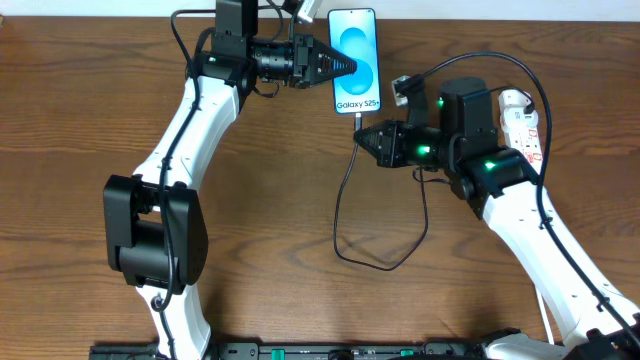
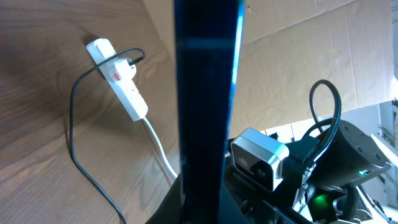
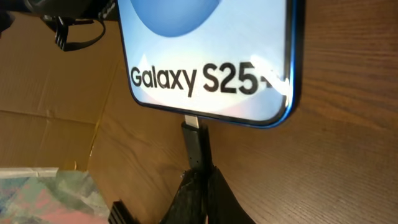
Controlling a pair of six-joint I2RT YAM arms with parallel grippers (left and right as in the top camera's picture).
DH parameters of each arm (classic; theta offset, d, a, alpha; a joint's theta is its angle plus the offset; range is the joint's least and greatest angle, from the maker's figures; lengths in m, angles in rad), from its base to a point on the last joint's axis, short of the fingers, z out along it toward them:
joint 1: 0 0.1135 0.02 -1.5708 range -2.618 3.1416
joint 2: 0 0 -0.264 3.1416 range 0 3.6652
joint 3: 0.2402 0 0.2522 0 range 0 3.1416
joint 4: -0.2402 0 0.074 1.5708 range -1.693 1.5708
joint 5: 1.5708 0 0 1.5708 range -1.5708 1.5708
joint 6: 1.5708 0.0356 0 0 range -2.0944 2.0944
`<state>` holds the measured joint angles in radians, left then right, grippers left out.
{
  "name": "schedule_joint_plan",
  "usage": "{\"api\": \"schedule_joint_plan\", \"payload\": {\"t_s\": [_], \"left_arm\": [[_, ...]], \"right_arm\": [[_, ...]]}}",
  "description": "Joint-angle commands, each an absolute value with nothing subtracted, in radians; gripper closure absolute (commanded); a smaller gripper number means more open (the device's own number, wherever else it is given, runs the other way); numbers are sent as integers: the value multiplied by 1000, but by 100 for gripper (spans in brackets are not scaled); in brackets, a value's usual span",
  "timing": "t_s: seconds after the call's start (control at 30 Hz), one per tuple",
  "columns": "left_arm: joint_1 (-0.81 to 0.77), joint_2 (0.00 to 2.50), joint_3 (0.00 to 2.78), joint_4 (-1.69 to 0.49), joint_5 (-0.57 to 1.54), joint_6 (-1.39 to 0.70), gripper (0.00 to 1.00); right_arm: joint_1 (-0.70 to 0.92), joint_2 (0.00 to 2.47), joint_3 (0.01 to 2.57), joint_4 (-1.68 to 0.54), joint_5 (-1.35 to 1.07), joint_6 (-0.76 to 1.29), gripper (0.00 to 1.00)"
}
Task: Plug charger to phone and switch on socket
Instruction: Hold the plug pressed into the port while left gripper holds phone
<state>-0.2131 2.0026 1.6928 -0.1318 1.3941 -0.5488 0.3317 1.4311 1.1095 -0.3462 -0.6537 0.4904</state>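
Observation:
The phone [image 1: 357,45] is held up above the table's far middle, its blue screen up and reading "Galaxy S25+". My left gripper [image 1: 343,68] is shut on its left edge; the left wrist view shows the phone [image 2: 208,93] edge-on as a dark vertical band between the jaws. The right gripper [image 1: 361,135] is shut on the charger plug [image 3: 196,142], just below the phone's bottom edge [image 3: 211,115]. The plug's metal tip [image 3: 193,121] meets that edge, with a short length still showing. The black cable [image 1: 340,215] loops toward me. The socket [image 1: 522,125], a white strip, lies at the right, partly behind my right arm.
The strip [image 2: 121,81] also appears in the left wrist view with the black cable [image 2: 74,143] plugged into it and its white cord [image 2: 158,146] trailing off. Cardboard sheets [image 2: 298,56] stand beyond the table's side edges. My right arm [image 2: 336,162] is close to the phone.

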Motion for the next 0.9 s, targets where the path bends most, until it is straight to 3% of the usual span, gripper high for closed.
{"api": "schedule_joint_plan", "payload": {"t_s": [0.0, 0.87], "left_arm": [[-216, 1973, 1705, -131, 1451, -531, 93], [-216, 1973, 1705, -131, 1452, -531, 93]], "right_arm": [[339, 1410, 1132, -340, -634, 488, 99], [335, 1410, 1164, -355, -619, 489, 99]]}}
